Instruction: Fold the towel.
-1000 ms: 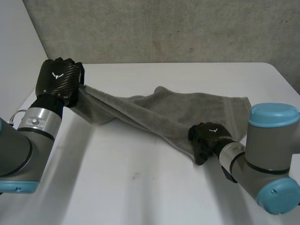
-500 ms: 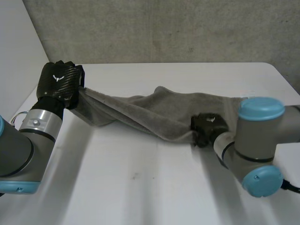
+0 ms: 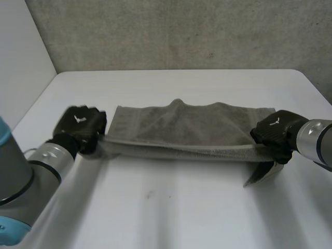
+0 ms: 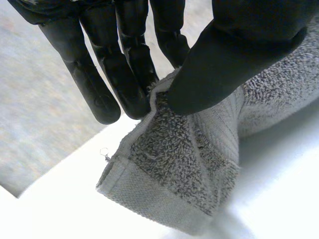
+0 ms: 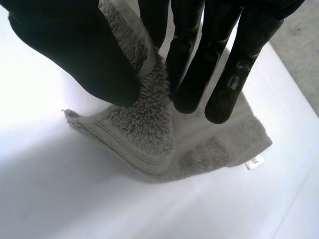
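Note:
A grey towel stretches across the middle of the white table, its near edge pulled taut between my two hands. My left hand pinches the towel's left near corner between thumb and fingers. At the right near corner, my right hand pinches the cloth the same way, thumb against fingers. A short flap of towel hangs below the right hand. Both held corners are lifted slightly off the table.
A grey wall runs behind the table's far edge. Bare white tabletop lies in front of the towel and on both sides. A small white label sits on the towel's edge near my right hand.
My right hand closed on the towel's near edge and drew it right. The left hand came down and nearer with its corner. The towel went from a slanted, bunched band to a level stretched strip.

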Controlling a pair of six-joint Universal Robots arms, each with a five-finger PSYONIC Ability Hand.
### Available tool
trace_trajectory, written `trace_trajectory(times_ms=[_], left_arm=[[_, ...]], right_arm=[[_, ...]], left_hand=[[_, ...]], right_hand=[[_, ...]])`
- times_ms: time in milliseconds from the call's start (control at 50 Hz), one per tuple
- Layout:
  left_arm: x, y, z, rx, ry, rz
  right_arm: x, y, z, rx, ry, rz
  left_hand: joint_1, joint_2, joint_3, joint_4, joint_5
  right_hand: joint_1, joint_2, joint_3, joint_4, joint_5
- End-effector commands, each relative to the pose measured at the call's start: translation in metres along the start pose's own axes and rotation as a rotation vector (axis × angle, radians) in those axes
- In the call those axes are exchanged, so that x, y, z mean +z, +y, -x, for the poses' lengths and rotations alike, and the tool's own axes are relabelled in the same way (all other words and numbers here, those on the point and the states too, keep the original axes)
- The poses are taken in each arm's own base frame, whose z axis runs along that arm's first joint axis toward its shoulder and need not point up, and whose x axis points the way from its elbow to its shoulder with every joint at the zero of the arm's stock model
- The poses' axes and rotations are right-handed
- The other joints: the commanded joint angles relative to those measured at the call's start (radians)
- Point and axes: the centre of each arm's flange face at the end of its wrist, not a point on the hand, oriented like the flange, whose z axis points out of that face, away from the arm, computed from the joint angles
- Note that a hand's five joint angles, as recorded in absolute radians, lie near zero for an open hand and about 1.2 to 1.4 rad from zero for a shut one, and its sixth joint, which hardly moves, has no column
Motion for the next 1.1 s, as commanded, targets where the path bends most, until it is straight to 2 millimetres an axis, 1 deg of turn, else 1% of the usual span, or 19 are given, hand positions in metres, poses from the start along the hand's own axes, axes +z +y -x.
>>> trace_trajectory(times_ms=[20, 100, 120, 140, 160, 200, 220, 240, 260, 300, 380, 480, 520, 600, 640, 760, 860, 940, 1100], left_arm=[[0.024, 0.008, -0.013, 0.14, 0.049, 0.022], [0.052, -0.021, 0.0, 0.184, -0.012, -0.103], [0.067, -0.053, 0.012, 0.19, -0.07, -0.231], [0.075, -0.083, 0.023, 0.188, -0.12, -0.344], [0.076, -0.083, 0.023, 0.188, -0.121, -0.346], [0.081, -0.152, 0.05, 0.159, -0.235, -0.616], [0.081, -0.153, 0.05, 0.159, -0.235, -0.617], [0.077, -0.183, 0.062, 0.133, -0.29, -0.745], [0.077, -0.183, 0.062, 0.133, -0.29, -0.746], [0.064, -0.226, 0.083, 0.074, -0.383, -0.941], [0.054, -0.234, 0.091, 0.028, -0.417, -0.979], [0.06, -0.19, 0.083, 0.016, -0.368, -0.819], [0.066, -0.144, 0.07, 0.021, -0.314, -0.682], [0.066, -0.098, 0.056, 0.03, -0.242, -0.554], [0.061, -0.056, 0.04, 0.029, -0.168, -0.438], [0.044, 0.008, 0.012, 0.013, -0.074, -0.242], [0.038, 0.027, 0.003, 0.055, -0.053, -0.176], [0.036, 0.028, 0.002, 0.099, -0.055, -0.17], [0.035, 0.013, 0.009, 0.11, -0.08, -0.214]], right_arm=[[0.023, -0.007, -0.007, -0.033, 0.056, -0.036], [0.037, -0.05, -0.046, -0.071, 0.31, -0.244], [0.035, -0.073, -0.064, -0.082, 0.429, -0.352], [0.035, -0.074, -0.064, -0.082, 0.43, -0.353], [0.03, -0.096, -0.08, -0.093, 0.543, -0.461], [0.021, -0.117, -0.097, -0.101, 0.658, -0.583], [0.011, -0.135, -0.111, -0.107, 0.758, -0.698], [0.01, -0.136, -0.111, -0.107, 0.759, -0.699], [-0.002, -0.15, -0.122, -0.112, 0.842, -0.794], [-0.014, -0.16, -0.128, -0.122, 0.903, -0.872], [-0.021, -0.162, -0.119, -0.176, 0.841, -0.927], [0.005, -0.132, -0.09, -0.211, 0.579, -0.797], [0.014, -0.118, -0.079, -0.209, 0.478, -0.735], [0.029, -0.088, -0.066, -0.185, 0.316, -0.595], [0.051, -0.05, -0.04, -0.188, 0.115, -0.397], [0.07, 0.011, -0.008, -0.289, -0.14, -0.116], [0.087, 0.032, 0.005, -0.316, -0.213, -0.049], [0.093, 0.037, 0.01, -0.208, -0.205, -0.053], [0.089, 0.029, -0.005, 0.091, -0.039, -0.182]], left_hand=[[0.199, 0.179, 0.179, 0.178, 0.185], [0.199, 0.179, 0.179, 0.178, 0.185], [0.199, 0.179, 0.179, 0.178, 0.185], [0.199, 0.179, 0.179, 0.178, 0.185], [0.199, 0.179, 0.179, 0.178, 0.185], [0.199, 0.179, 0.179, 0.178, 0.185], [0.199, 0.179, 0.179, 0.178, 0.185], [0.199, 0.179, 0.179, 0.178, 0.185], [0.199, 0.179, 0.179, 0.178, 0.185], [0.199, 0.179, 0.179, 0.178, 0.185], [0.199, 0.179, 0.179, 0.178, 0.185], [0.199, 0.179, 0.179, 0.178, 0.185], [0.199, 0.179, 0.179, 0.178, 0.185], [0.199, 0.179, 0.179, 0.178, 0.185], [0.199, 0.179, 0.179, 0.178, 0.185], [0.199, 0.179, 0.179, 0.178, 0.185], [0.199, 0.179, 0.179, 0.178, 0.185], [0.199, 0.179, 0.179, 0.178, 0.185], [0.199, 0.179, 0.179, 0.178, 0.185]], right_hand=[[0.424, 0.227, 0.21, 0.204, 0.242], [0.424, 0.227, 0.21, 0.204, 0.242], [0.424, 0.227, 0.21, 0.204, 0.242], [0.424, 0.227, 0.21, 0.204, 0.242], [0.424, 0.227, 0.21, 0.204, 0.242], [0.424, 0.227, 0.21, 0.204, 0.242], [0.424, 0.227, 0.21, 0.204, 0.242], [0.424, 0.227, 0.21, 0.204, 0.242], [0.424, 0.227, 0.21, 0.204, 0.242], [0.424, 0.227, 0.21, 0.204, 0.242], [0.424, 0.227, 0.21, 0.204, 0.242], [0.424, 0.227, 0.21, 0.204, 0.242], [0.424, 0.227, 0.21, 0.204, 0.242], [0.424, 0.227, 0.21, 0.204, 0.242], [0.424, 0.227, 0.21, 0.204, 0.242], [0.424, 0.227, 0.21, 0.204, 0.242], [0.424, 0.227, 0.21, 0.204, 0.242], [-0.161, -0.358, -0.375, -0.381, -0.343], [-0.47, -0.667, -0.684, -0.69, -0.652]])
